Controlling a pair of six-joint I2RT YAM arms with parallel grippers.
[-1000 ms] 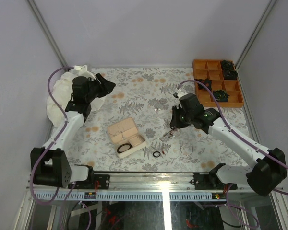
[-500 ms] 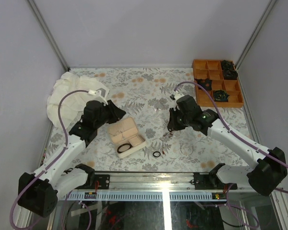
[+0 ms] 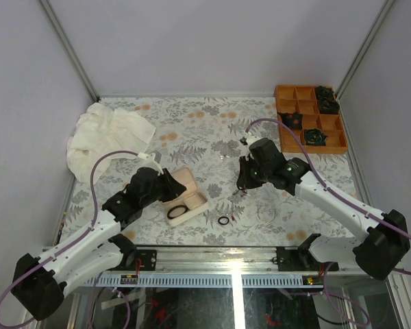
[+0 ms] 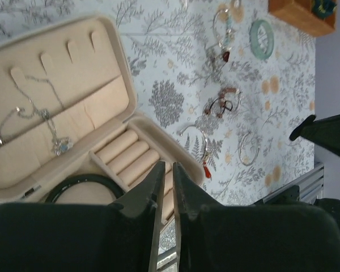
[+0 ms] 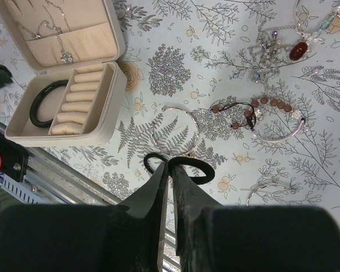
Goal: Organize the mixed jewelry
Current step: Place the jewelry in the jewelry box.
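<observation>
Top view: the open jewelry box (image 3: 189, 193) sits left of centre by the worktop's (image 3: 192, 130) near edge, with a black bangle (image 3: 177, 212) already in its tray. The black ring (image 3: 223, 221) lies loose just right of the box, nearer the edge. The right claw (image 3: 242, 179) hangs over the loose cluster, so the ring is on its near-edge side. The left claw (image 3: 166, 185) is over the box lid, farther off. The right arm looks the better one to pick it.

Left wrist: the fingers are together and hold nothing I can see. The silvery hoops (image 4: 194, 131) and teal bracelet (image 4: 262, 46) lie beyond the box toward the worktop's right side.

Right wrist: the fingers are together with only a thin slit, a black band clamped between the tips. The loose black ring is a separate one and looks flat on the worktop, not held. It's round, so there's no long axis to line up on; the claw would need to spread first.
</observation>
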